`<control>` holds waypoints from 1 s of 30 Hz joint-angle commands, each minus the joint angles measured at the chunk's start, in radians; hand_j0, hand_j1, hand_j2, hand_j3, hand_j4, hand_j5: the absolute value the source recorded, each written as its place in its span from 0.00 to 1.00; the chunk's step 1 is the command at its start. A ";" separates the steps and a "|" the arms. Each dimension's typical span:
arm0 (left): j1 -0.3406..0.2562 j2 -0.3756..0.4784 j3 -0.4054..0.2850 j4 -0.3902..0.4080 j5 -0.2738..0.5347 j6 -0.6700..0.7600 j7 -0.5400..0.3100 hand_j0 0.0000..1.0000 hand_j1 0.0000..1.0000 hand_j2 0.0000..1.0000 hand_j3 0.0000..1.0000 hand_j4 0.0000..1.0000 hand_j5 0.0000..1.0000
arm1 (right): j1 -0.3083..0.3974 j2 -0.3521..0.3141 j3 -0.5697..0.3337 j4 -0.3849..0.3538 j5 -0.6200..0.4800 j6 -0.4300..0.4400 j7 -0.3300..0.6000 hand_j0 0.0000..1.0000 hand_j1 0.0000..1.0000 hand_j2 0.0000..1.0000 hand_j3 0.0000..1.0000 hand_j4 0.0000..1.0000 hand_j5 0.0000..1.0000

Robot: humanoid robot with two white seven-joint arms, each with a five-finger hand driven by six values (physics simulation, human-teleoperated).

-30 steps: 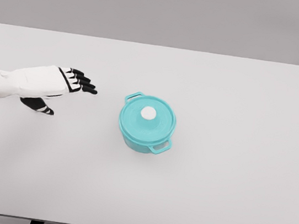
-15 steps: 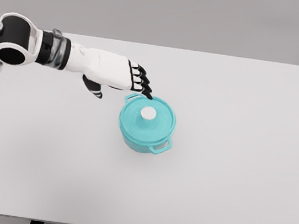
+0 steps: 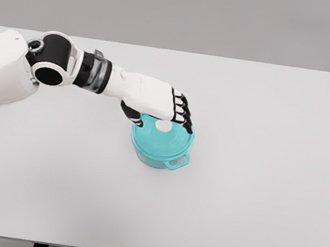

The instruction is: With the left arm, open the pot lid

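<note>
A teal pot (image 3: 155, 156) stands near the middle of the white table (image 3: 251, 209), with a side handle (image 3: 178, 161) at its front right. Its teal lid (image 3: 169, 140) is on and carries a white knob (image 3: 163, 125). My left hand (image 3: 161, 118) reaches in from the left and hovers over the back half of the lid. Its black fingers (image 3: 182, 115) arch past the knob, the thumb (image 3: 130, 112) sits at the lid's left rim, and nothing is held. The back handle is hidden under the hand.
The table's far edge runs across the top of the view and its front edge along the bottom. My left forearm (image 3: 98, 72) crosses above the table's back left.
My left hand has swept from the table's left side rightward to the pot and now covers the back of the lid. The pot has not moved.
</note>
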 commanded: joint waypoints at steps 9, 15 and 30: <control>0.000 0.002 -0.011 0.013 0.002 0.002 -0.025 0.83 0.83 0.83 0.83 0.83 0.83 | 0.000 0.000 0.000 0.000 0.000 0.001 0.000 1.00 1.00 1.00 1.00 1.00 1.00; 0.000 -0.004 -0.015 0.032 0.002 0.002 -0.025 0.83 0.83 0.83 0.83 0.83 0.83 | 0.000 0.000 0.000 0.000 0.000 0.001 0.000 1.00 1.00 1.00 1.00 1.00 1.00; 0.002 -0.036 -0.031 0.056 -0.003 0.002 -0.025 0.73 0.73 0.73 0.73 0.73 0.73 | 0.000 0.000 0.000 0.000 0.000 0.001 0.000 1.00 1.00 1.00 1.00 1.00 1.00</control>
